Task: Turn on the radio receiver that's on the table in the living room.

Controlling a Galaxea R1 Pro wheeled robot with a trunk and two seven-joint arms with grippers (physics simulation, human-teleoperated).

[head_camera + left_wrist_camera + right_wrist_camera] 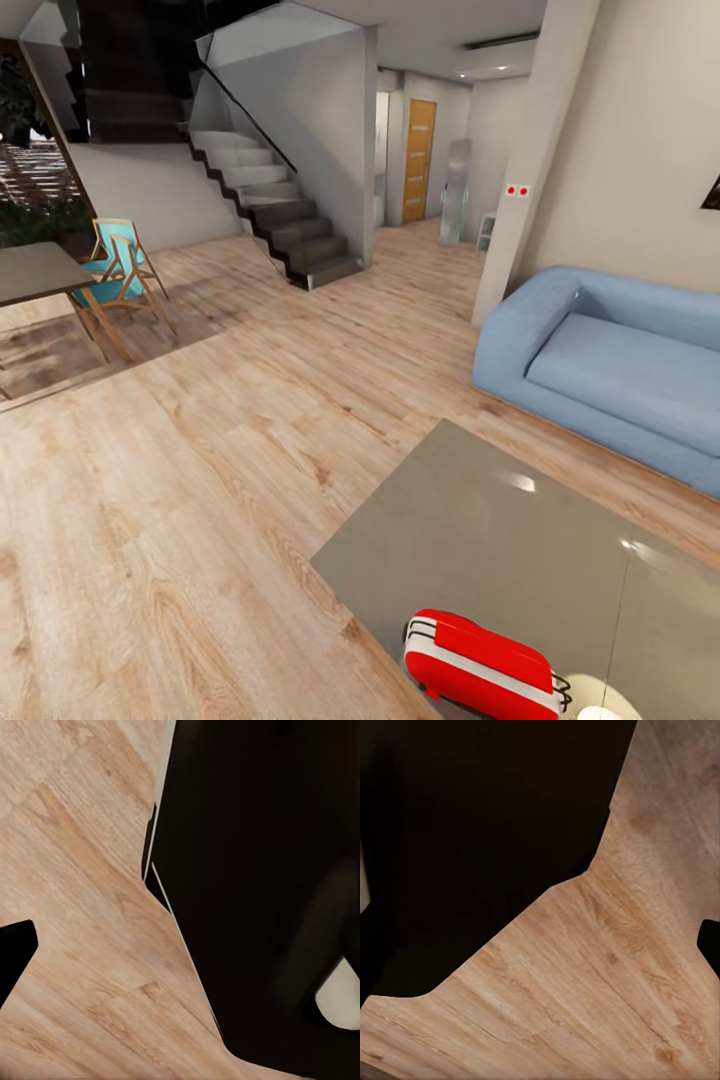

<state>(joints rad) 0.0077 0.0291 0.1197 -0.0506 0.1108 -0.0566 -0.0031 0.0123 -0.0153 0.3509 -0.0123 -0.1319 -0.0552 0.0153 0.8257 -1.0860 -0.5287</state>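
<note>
Radio receiver: I see the red radio receiver [482, 668] at the near edge of the head view, lying on its side on the counter [480, 530], close to the counter's near-left corner. White trim band runs along its length; thin handle at its right end.
Counter: glossy grey-beige top with bright light spots reflected; it runs from the near right out toward the sofa [610, 365].
Pale object: a rounded cream shape [600, 700] sits just right of the radio at the near edge; I cannot tell what it is.
Left tool: I cannot make out the fingers in the left wrist view, so whether it is spread or pressed together I cannot tell. That view gives me wood plank floor [82, 945] and a large dark body [262, 870].
Right tool: same story; dark mass [472, 832] over plank floor, state cannot be told.
Radio versus tools: I cannot place either tool against the radio from these pictures.
Room: light plank floor, blue sofa far right, staircase [275, 205] far centre, wooden door [418, 160] beyond, folding chair [120, 270] with turquoise seat and a darker table [35, 270] far left.
</note>
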